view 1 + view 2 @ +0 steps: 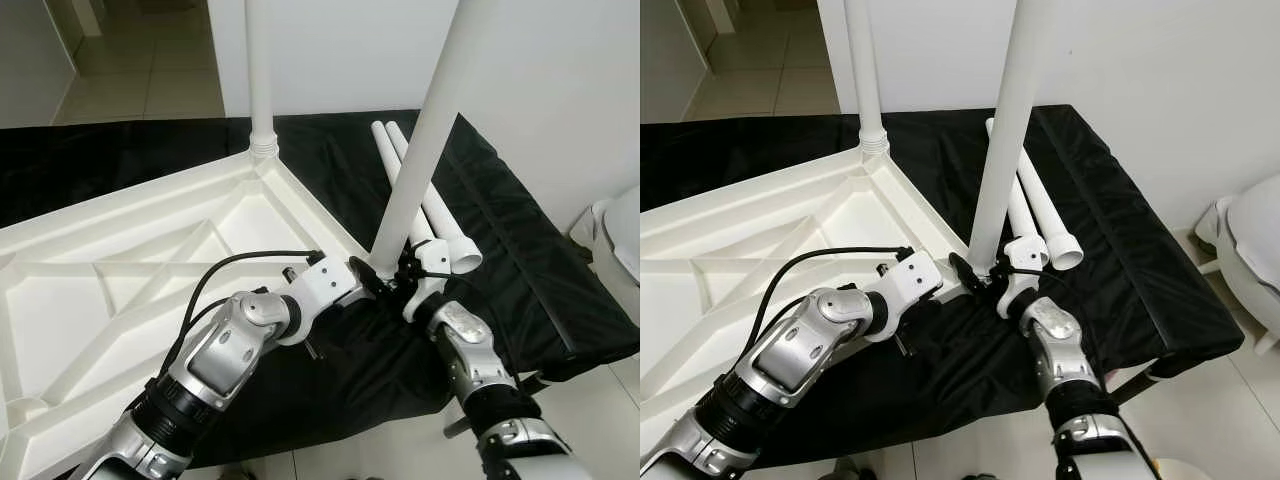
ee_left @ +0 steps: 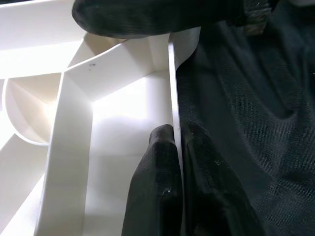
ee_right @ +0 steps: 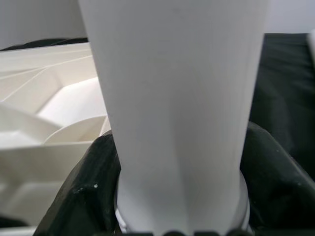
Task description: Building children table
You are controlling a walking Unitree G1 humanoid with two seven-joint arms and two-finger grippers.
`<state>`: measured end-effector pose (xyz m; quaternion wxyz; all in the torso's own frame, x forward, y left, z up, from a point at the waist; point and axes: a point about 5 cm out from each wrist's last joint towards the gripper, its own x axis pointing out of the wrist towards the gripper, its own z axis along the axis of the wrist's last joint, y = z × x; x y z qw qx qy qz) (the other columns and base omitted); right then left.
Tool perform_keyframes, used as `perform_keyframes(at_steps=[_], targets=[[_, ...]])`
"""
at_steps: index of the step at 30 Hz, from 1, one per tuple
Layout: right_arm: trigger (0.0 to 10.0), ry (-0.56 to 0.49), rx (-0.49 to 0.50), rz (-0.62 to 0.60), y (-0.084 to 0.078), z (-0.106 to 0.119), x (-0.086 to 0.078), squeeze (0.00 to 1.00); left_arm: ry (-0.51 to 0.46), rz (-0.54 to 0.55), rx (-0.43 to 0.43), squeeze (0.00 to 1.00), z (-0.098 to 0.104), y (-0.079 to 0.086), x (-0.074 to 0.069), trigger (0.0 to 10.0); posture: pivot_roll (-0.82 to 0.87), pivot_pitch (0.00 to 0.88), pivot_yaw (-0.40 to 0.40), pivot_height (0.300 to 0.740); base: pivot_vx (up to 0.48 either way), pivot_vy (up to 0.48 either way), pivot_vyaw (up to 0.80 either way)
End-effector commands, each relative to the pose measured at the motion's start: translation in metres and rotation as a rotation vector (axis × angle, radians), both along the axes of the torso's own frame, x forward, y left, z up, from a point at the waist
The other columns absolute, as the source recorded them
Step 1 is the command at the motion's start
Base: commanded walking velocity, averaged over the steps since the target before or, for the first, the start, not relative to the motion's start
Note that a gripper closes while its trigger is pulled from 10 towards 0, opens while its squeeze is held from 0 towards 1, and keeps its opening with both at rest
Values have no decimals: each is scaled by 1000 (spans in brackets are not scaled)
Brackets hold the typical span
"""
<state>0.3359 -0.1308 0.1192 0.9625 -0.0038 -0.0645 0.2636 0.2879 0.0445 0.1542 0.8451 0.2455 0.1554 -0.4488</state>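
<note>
Step in hand: the robot is fitting the second leg (image 1: 1002,150) into the near corner socket of the upturned white tabletop (image 1: 110,290), which is lying underside-up on a black-covered worktop (image 1: 1120,250).

The right gripper (image 1: 405,285) is clamping the leg near its foot, jaws closed around the tube on both sides (the right wrist view puts the tube squarely between the fingers (image 3: 81,196)). The leg is leaning slightly, foot at the corner.

The left gripper (image 1: 965,268) is pinching the tabletop's edge wall just beside that corner, jaws narrow, one finger on each side of the rib (image 2: 173,98).

One leg (image 1: 260,70) is already standing upright in the far corner; two spare legs (image 1: 1035,205) are lying just beside the right gripper.

Next move likely calls for squaring the leg upright, then twisting or pressing it home while the left gripper is bracing the top.
</note>
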Motion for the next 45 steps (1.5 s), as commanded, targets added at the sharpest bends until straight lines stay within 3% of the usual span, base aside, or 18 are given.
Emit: perform_keyframes(at_steps=[1, 4, 11, 19, 20, 23, 24, 25, 26, 31, 36, 37, 45], targets=[[0, 80, 22, -138, -2, -11, 0, 0, -100, -39, -38, 0, 21, -7, 0, 10000, -11, 94, 3, 740, 0, 0, 0], [0, 64, 19, -198, 1, -9, 0, 0, -98, -39, -40, 0, 20, -7, -1, 10000, -11, 94, 3, 740, 0, 0, 0], [0, 93, 53, -516, 9, -8, -4, 0, -96, -40, -36, 0, 20, -6, -1, 10000, -8, 95, 1, 740, 0, 0, 0], [0, 113, 61, -529, 18, -8, -9, 0, -96, -40, -38, 0, 20, -7, -1, 10000, -7, 94, 1, 740, 0, 0, 0], [902, 136, 74, -518, 18, -10, -8, 0, -96, -40, -39, 0, 20, -7, -1, 10000, -9, 91, -1, 740, 0, 0, 0], [902, 136, 74, -518, 18, -10, -8, 0, -96, -40, -39, 0, 20, -7, -1, 10000, -9, 91, -1, 740, 0, 0, 0], [10000, 148, 68, -494, 17, -11, -8, 0, -96, -40, -39, 0, 20, -7, -1, 10000, -10, 90, -2, 740, 0, 0, 0], [10000, 148, 68, -494, 17, -11, -8, 0, -96, -40, -39, 0, 20, -7, -1, 10000, -10, 90, -2, 740, 0, 0, 0], [10000, 145, 54, -472, 15, -12, -8, 1000, -96, -42, -39, 0, 20, -8, -1, 10000, -14, 85, -6, 740, 0, 0, 0], [10000, 110, 37, -466, 12, -8, -10, 1000, -96, -46, -40, 0, 19, -9, -1, 10000, -15, 84, -7, 740, 0, 0, 0], [10000, 83, 32, -378, 6, -2, -6, 1000, -97, -54, -40, 0, 19, -10, -2, 10000, -18, 73, -9, 740, 0, 0, 0], [10000, 59, 8, -268, 5, 2, -5, 0, -96, -59, -39, 0, 18, -11, -3, 10000, -18, 72, -9, 740, 0, 0, 0], [10000, 7, -45, -69, -4, 5, -8, 0, -88, -82, -30, 0, 16, -11, -8, 10000, -14, 73, -9, 740, 0, 0, 0]])
